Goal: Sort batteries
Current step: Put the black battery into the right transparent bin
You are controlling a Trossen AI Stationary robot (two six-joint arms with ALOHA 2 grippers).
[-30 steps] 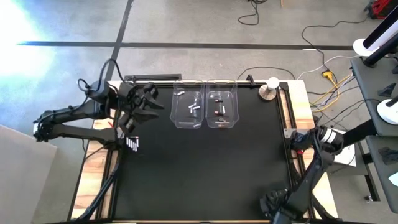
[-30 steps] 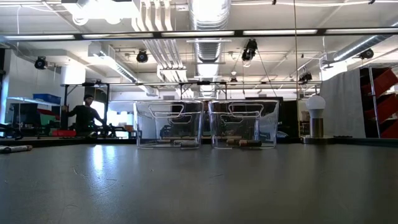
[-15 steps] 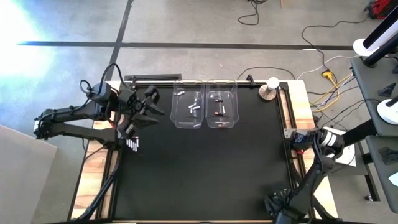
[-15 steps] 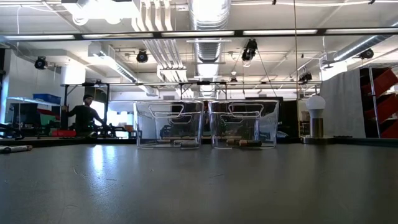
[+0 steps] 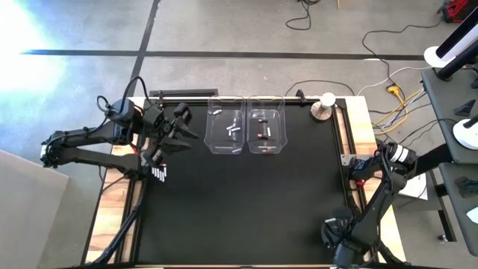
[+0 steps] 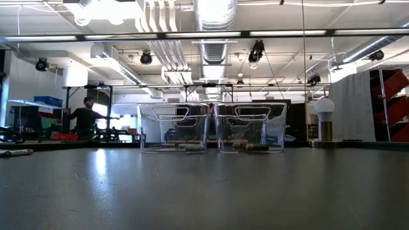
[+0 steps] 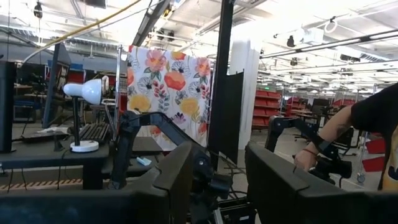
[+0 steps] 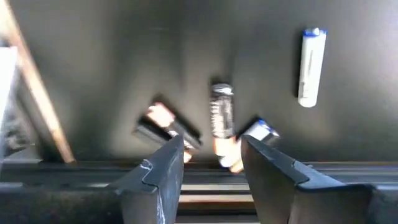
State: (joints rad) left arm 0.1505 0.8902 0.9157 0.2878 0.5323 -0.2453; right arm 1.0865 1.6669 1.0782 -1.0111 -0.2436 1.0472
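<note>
Overhead, clear rectangular bins (image 5: pixel 245 133) on matte black table (image 5: pixel 246 202), small cylindrical batteries (image 8: pixel 309 67), both hands parted, empty.

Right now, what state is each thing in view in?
Left hand: open, empty, at the table's left edge.
Right hand: open, empty, facing loose batteries lying on the mat.
Left bin: upright, holds silvery batteries.
Right bin: upright, holds dark batteries.
</note>
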